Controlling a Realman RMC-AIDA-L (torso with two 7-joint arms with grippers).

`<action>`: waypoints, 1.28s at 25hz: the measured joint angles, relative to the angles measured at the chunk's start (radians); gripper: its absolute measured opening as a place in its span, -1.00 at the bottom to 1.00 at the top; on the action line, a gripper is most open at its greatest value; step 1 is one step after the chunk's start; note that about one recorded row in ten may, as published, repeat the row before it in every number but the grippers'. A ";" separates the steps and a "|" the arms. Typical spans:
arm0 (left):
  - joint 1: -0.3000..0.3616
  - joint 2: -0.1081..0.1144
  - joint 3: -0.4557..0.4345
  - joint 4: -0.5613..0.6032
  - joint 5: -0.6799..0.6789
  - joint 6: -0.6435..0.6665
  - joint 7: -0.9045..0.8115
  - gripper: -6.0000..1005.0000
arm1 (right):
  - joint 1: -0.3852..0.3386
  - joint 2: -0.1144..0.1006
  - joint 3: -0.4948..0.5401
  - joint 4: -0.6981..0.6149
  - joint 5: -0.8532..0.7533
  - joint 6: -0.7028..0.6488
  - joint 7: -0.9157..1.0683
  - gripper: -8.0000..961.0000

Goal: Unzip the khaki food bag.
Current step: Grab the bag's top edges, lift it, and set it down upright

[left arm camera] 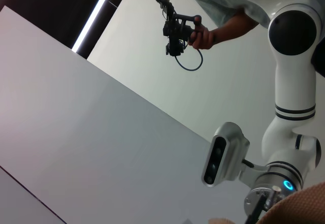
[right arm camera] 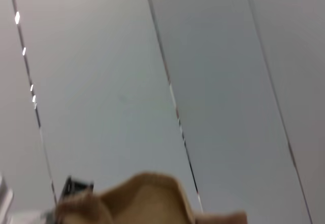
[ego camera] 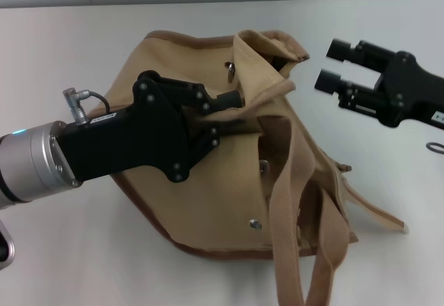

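The khaki food bag [ego camera: 229,174] lies slumped on the white table [ego camera: 83,49], its two webbing handles [ego camera: 295,202] trailing away from both arms. The left pincer [ego camera: 225,115] is buried in the canvas folds near the bag's top; its fingertips look pinched on a fold of fabric there, though whether they hold the zipper pull or only cloth cannot be told. Just beyond that pincer a small metal tab [ego camera: 229,70] shows on the upturned flap. The right pincer [ego camera: 329,66] hovers beside the bag's raised top edge, close to it but not touching, with its jaws spread apart. To do this step well, the left pincer probably needs to pin the canvas firmly so the top seam stays taut, while the right one closes squarely on the pull. The pull should then run along the zipper line rather than upward, or the limp fabric is likely to bunch and jam the slider.
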 joint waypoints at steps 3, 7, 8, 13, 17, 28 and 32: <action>-0.001 0.000 0.003 0.000 0.000 -0.002 0.000 -0.83 | 0.021 0.005 -0.008 0.027 0.022 -0.001 -0.001 0.45; -0.001 0.000 0.010 0.000 -0.001 -0.004 0.000 -0.83 | 0.077 0.008 -0.055 0.096 0.025 0.000 -0.045 0.45; -0.001 0.000 0.011 0.000 -0.001 -0.005 0.000 -0.83 | 0.088 0.008 -0.075 0.103 0.025 0.003 -0.054 0.45; -0.001 0.001 0.011 0.000 -0.001 -0.008 0.000 -0.83 | 0.129 0.006 -0.189 0.094 0.023 0.043 -0.058 0.45; 0.001 0.000 0.012 0.000 -0.001 -0.009 0.000 -0.83 | 0.126 0.004 -0.262 0.043 0.007 0.102 -0.011 0.45; 0.001 -0.001 0.012 0.006 -0.009 -0.007 0.000 -0.83 | 0.019 0.004 -0.270 -0.171 -0.169 0.127 0.084 0.45; 0.002 0.000 0.012 0.006 -0.012 -0.007 0.000 -0.83 | -0.033 0.003 -0.252 -0.224 -0.171 0.089 0.083 0.45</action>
